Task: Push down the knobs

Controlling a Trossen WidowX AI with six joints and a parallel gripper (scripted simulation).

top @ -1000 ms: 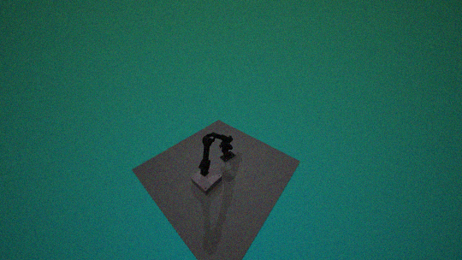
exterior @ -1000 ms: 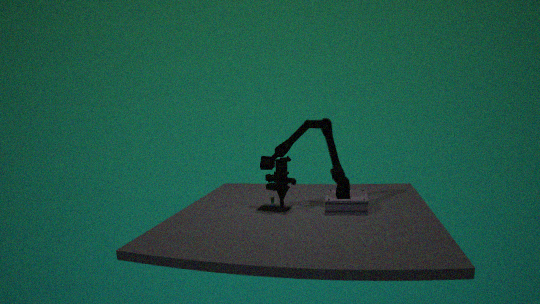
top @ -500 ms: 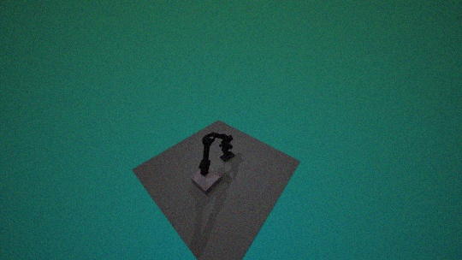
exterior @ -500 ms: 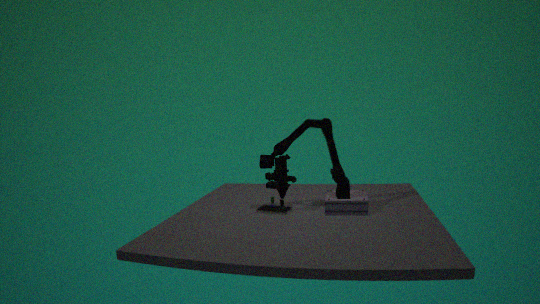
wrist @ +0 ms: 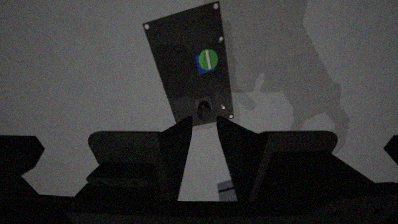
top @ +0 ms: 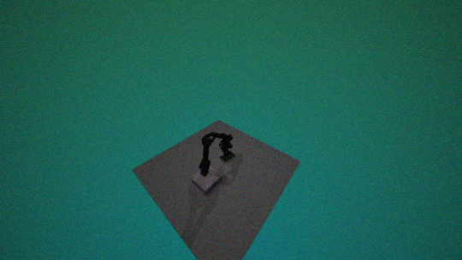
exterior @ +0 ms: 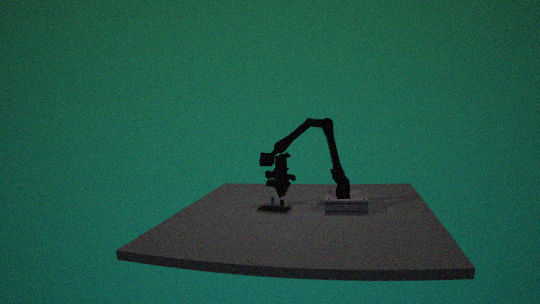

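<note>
The dark circuit board (exterior: 262,208) (wrist: 175,65) lies under the arm's hand. A green knob (exterior: 272,200) (wrist: 208,59) with a white line sits over a blue potentiometer (wrist: 201,71); in the exterior view it stands up from the board. A dark knob (exterior: 282,203) (wrist: 204,109) is near the board's edge closest to the fingers. My gripper (exterior: 282,197) (wrist: 204,120) has its fingertips apart with nothing between them. It is just above the dark knob in the exterior view. How far down each knob sits is too small and dark to tell.
The grey table (top: 257,184) (exterior: 300,245) carries the robot's pale base block (top: 206,182) (exterior: 346,206), to the right of the board in the exterior view. The arm arches between base and board. Arm shadows fall beside the board in the wrist view.
</note>
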